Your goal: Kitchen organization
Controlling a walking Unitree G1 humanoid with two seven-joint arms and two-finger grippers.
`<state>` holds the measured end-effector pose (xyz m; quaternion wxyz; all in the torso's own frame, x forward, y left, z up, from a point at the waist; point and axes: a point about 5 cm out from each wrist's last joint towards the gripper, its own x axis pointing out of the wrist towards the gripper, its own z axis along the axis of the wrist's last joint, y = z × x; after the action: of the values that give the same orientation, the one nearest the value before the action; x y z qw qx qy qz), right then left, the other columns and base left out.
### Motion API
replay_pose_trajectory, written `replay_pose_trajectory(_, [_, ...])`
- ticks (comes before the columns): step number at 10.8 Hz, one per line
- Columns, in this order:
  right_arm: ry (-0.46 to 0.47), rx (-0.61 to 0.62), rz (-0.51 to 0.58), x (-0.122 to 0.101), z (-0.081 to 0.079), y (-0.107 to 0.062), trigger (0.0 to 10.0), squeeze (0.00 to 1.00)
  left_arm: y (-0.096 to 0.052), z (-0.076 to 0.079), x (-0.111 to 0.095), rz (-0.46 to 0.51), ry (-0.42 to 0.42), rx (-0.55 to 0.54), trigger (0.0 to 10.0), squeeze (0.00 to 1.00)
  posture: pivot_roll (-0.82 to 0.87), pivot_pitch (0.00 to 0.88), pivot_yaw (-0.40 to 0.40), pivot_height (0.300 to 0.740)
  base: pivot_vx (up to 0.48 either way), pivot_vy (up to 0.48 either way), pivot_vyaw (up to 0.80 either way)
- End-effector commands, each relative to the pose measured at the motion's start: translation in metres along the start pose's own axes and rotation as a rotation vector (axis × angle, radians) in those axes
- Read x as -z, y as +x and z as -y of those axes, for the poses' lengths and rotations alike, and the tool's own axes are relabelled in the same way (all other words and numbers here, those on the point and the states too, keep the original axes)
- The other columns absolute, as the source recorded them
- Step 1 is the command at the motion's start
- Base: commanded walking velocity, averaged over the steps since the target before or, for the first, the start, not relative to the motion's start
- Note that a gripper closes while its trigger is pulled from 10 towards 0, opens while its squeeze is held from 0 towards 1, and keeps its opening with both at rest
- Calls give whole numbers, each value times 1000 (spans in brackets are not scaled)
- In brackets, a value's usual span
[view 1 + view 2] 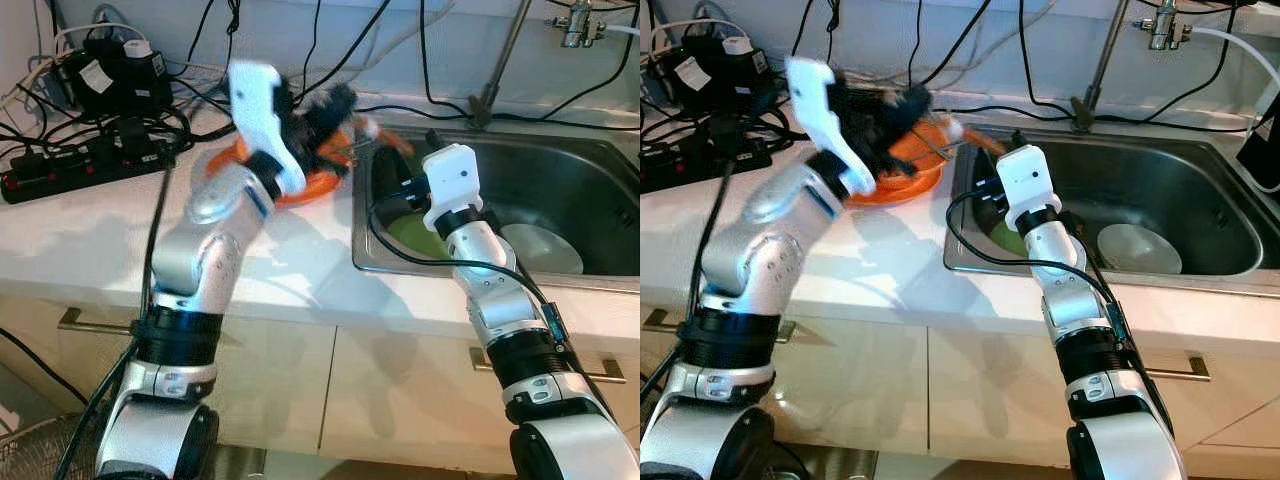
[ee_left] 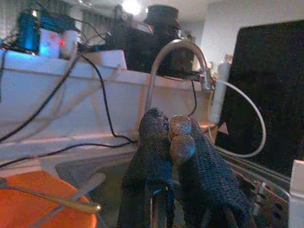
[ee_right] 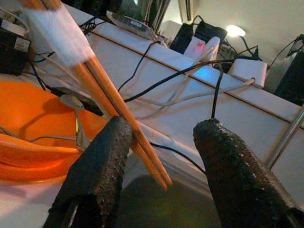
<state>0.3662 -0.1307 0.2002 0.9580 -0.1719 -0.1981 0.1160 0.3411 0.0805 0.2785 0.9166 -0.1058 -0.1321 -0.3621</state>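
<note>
On the white counter (image 1: 90,225) you have a steel sink (image 1: 560,170) at the right side, with a white plate (image 1: 1138,248) and something green (image 1: 412,236) on its bottom. Behind, many black cables (image 1: 120,130) and a power strip (image 1: 60,170) lie near the wall, and the faucet pipe (image 1: 1098,65) stands at the back rim of the sink. An orange dish (image 1: 902,170) sits on the counter just beside the left edge of the sink, with a metal spoon (image 3: 78,118) in it.

Your left gripper (image 2: 173,142) is above this dish and its fingers are pressed together on the wooden chopsticks (image 3: 121,109). Their long axis goes from the gripper out over the sink rim, slanting downward, and the tips point toward the sink. Your right gripper (image 3: 161,156) is low at the left end of the sink, fingers spread apart, and the chopsticks pass just beside one finger (image 3: 102,161); whether they touch it, I cannot tell.
</note>
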Motion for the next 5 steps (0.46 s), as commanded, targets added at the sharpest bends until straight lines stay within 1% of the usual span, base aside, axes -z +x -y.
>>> replay_pose_trajectory(1, [-25, -6, 23, -5, 0, 2, 10000, 0, 1, 5, -1, -12, 22, 36, 10000, 0, 195, 0, -12, 740, 0, 0, 0])
replay_pose_trajectory(5, [-15, -26, 20, -4, -5, 2, 10000, 0, 3, 13, -2, -9, 21, 69, 10000, 0, 197, 0, -12, 740, 0, 0, 0])
